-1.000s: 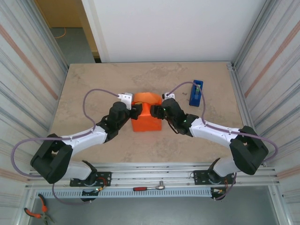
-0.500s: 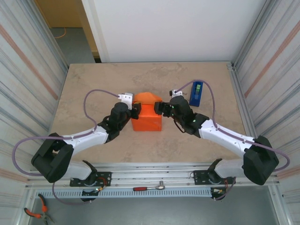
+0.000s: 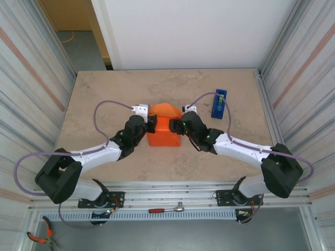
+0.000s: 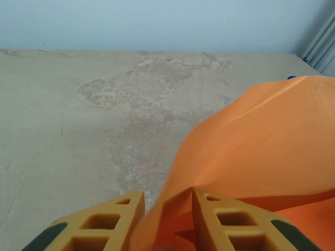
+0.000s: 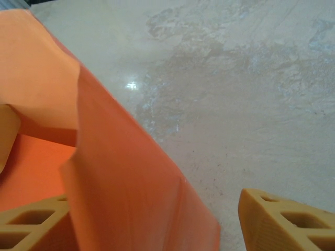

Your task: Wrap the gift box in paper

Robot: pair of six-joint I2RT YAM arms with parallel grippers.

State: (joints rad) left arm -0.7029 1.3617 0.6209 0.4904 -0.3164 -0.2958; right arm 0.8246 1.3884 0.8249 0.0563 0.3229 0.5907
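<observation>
The far half of the bench [image 3: 157, 86] is mostly bare and open to approach from either side. At centre, the orange paper [image 3: 165, 135] rises as a mound and blocks the straight line between the arms. The left gripper [image 3: 153, 123] sits close against its left flank and the right gripper [image 3: 175, 125] against its right. A paper flap stands between each gripper's fingers. A blue tape dispenser [image 3: 219, 103] stands right of the mound, apart from it, narrowing that lane. Ribbed walls [image 3: 31, 78] close both sides. Both forearms cross the near strip.
</observation>
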